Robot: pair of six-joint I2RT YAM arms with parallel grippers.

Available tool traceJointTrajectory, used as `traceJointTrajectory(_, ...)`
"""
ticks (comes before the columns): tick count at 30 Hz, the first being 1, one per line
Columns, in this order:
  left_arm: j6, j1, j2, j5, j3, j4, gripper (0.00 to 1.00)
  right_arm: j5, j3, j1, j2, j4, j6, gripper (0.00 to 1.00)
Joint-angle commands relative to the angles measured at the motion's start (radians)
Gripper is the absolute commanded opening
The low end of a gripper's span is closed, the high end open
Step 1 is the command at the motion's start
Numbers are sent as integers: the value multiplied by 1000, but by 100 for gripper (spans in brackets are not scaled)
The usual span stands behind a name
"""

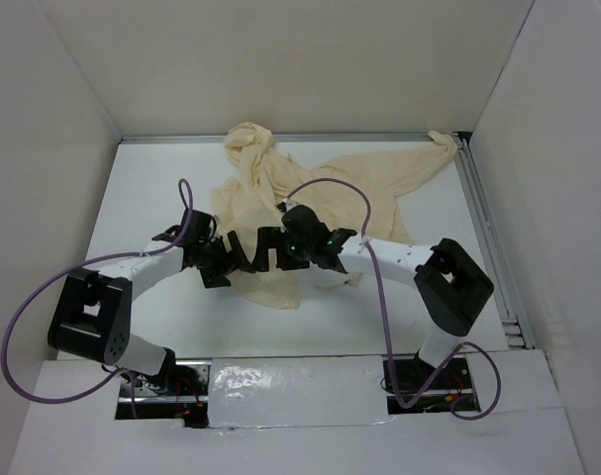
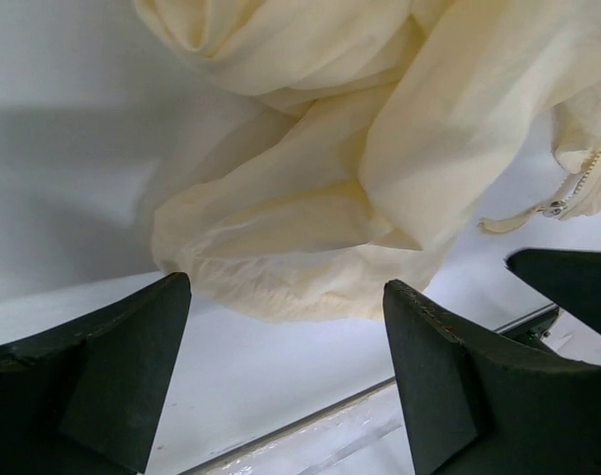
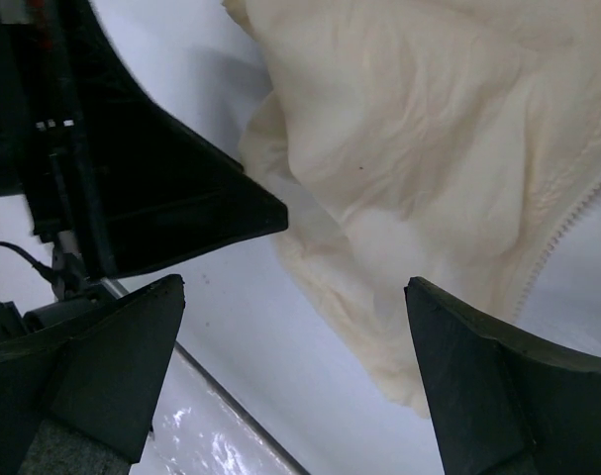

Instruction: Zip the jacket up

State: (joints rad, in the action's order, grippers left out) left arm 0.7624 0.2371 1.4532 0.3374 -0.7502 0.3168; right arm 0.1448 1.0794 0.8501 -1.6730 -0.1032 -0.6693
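The cream jacket (image 1: pixel 310 188) lies crumpled on the white table, hood at the back, one sleeve stretched to the back right, and the hem nearest the arms. My left gripper (image 1: pixel 239 253) and right gripper (image 1: pixel 272 249) hover side by side over the hem, both open and empty. In the left wrist view the gripper (image 2: pixel 285 297) is just short of the hem (image 2: pixel 300 277), and the zipper (image 2: pixel 589 188) with its pull shows at the right edge. In the right wrist view the gripper (image 3: pixel 295 292) is open beside the hem (image 3: pixel 379 327), with zipper teeth (image 3: pixel 567 223) at the right.
White walls close in the table on three sides. A metal rail (image 1: pixel 488 237) runs along the right side. A shiny taped strip (image 1: pixel 300 391) lies along the near edge. Purple cables (image 1: pixel 28 317) loop from both arms. The other gripper's finger shows in each wrist view (image 3: pixel 161 208).
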Motion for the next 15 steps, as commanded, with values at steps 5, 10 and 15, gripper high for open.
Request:
traceJointTrajectory(5,-14,-38,-25,-14,15,16,91,4,50,-25,-122,30,-56,100)
traceJointTrajectory(10,-15,-71,-66,-3,11,42,91,2,-38,-52,-125,83,-84,100)
traceJointTrajectory(15,-23,-62,-132,11,-37,96,99,94,-36,-37,-119,138,-10,100)
